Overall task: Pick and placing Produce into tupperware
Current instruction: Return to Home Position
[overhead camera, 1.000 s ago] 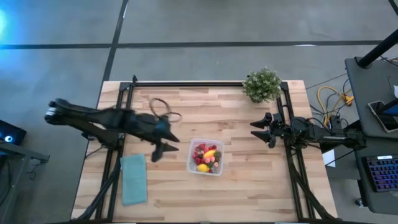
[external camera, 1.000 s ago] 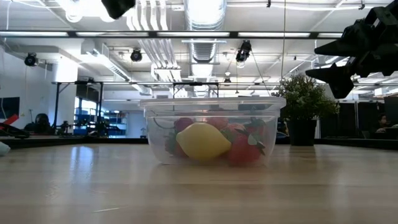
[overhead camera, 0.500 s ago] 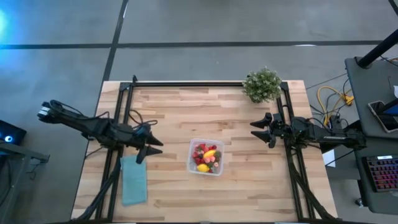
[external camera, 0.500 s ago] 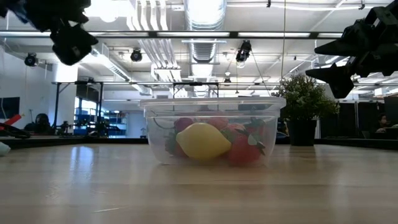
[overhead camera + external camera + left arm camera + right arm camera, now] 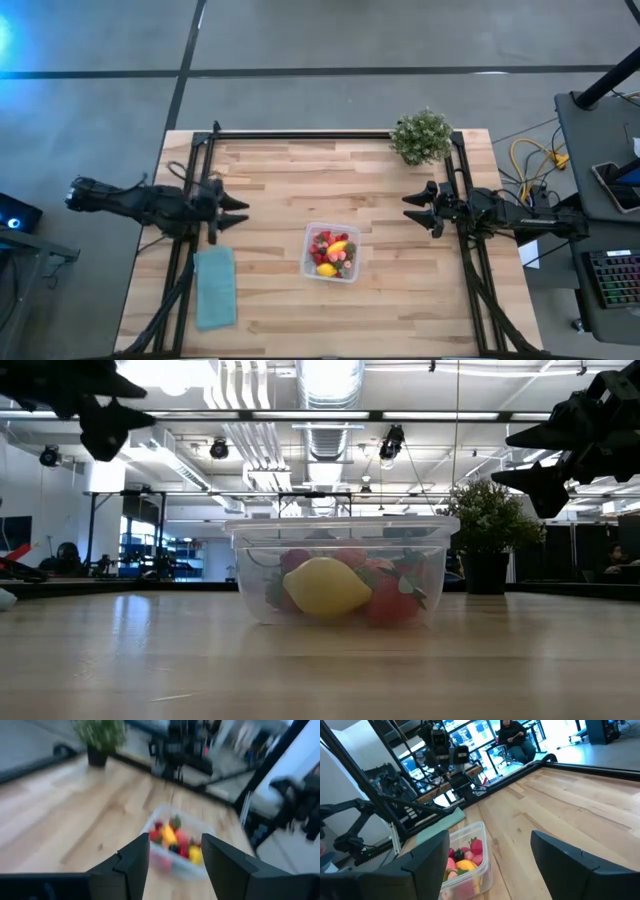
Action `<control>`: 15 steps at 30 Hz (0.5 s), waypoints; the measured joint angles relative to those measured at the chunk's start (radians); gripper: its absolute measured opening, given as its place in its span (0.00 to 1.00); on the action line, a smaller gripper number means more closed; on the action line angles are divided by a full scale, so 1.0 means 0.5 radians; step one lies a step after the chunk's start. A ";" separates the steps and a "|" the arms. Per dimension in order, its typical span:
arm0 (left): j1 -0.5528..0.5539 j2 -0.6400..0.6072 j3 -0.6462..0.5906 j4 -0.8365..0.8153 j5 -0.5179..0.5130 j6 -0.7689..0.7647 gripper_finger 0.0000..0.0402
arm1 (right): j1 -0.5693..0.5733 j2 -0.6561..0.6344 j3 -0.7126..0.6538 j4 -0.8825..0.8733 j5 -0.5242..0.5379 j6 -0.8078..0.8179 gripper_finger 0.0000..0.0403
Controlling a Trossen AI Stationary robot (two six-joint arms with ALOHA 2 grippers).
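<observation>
Tupperware (image 5: 340, 528) at table centre, produce (image 5: 331, 254) inside: judged light, flexible, slippery; best gripped by rim. Left gripper (image 5: 245, 212), right gripper (image 5: 406, 207) at table side edges, jaws part open, empty.

The desk (image 5: 400, 300) is pale jointed wood, smooth with a soft sheen. At frame centre, the tupperware (image 5: 340, 538) is clear glossy plastic, and the lemon (image 5: 325, 588) inside is smooth and shiny. At lower left, the teal cloth (image 5: 215, 288) is matt fabric. The left claw (image 5: 240, 212) and right claw (image 5: 410, 208) look matt black.
</observation>
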 joint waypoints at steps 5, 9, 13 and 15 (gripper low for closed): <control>0.077 -0.272 0.005 -0.143 -0.038 0.020 0.41 | 0.000 0.001 0.000 0.000 0.000 0.000 0.66; 0.091 -0.428 -0.090 -0.208 -0.043 0.017 0.41 | 0.000 0.002 0.000 0.000 0.000 0.000 0.66; 0.091 -0.550 -0.219 -0.199 -0.115 -0.004 0.41 | 0.001 0.002 0.000 0.000 0.000 0.000 0.67; 0.091 -0.550 -0.279 -0.207 -0.180 -0.021 0.41 | 0.000 0.002 0.000 0.000 0.000 0.000 0.67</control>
